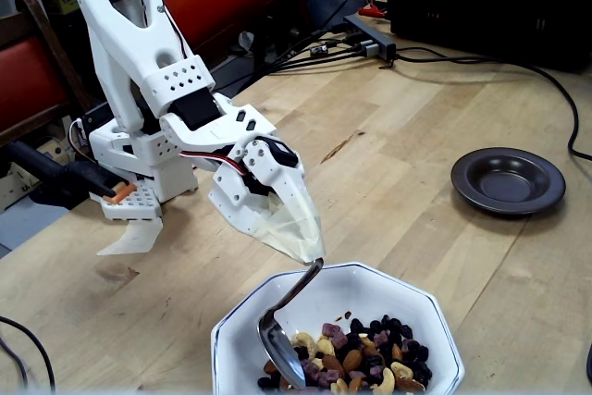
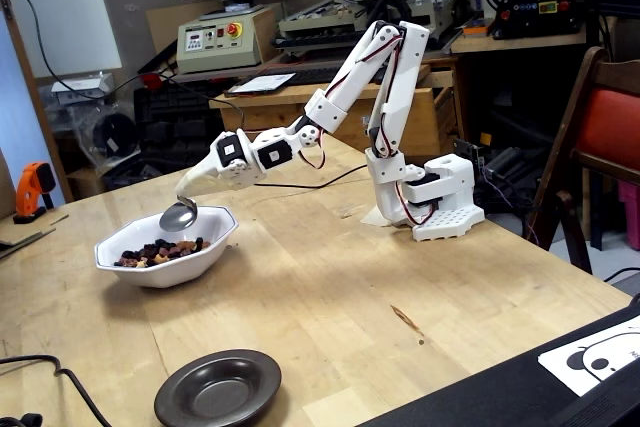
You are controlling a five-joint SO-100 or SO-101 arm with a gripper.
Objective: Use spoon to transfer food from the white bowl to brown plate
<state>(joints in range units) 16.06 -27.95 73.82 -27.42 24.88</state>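
The spoon [image 1: 285,330] hangs below the fingers [image 1: 310,252], its bent handle pinched between their closed tips and its oval bowl held just above the food [image 1: 347,358]. The arm [image 2: 350,87] rises from its base, folds at the elbow and reaches forward and down, with the fingers angled steeply toward the white bowl [image 1: 407,298]. That bowl sits directly beneath the fingers and holds the nuts, raisins and dried-fruit pieces. The brown plate [image 1: 508,179] rests well apart from the fingers on the wooden surface [image 1: 416,117], nothing visible inside it.
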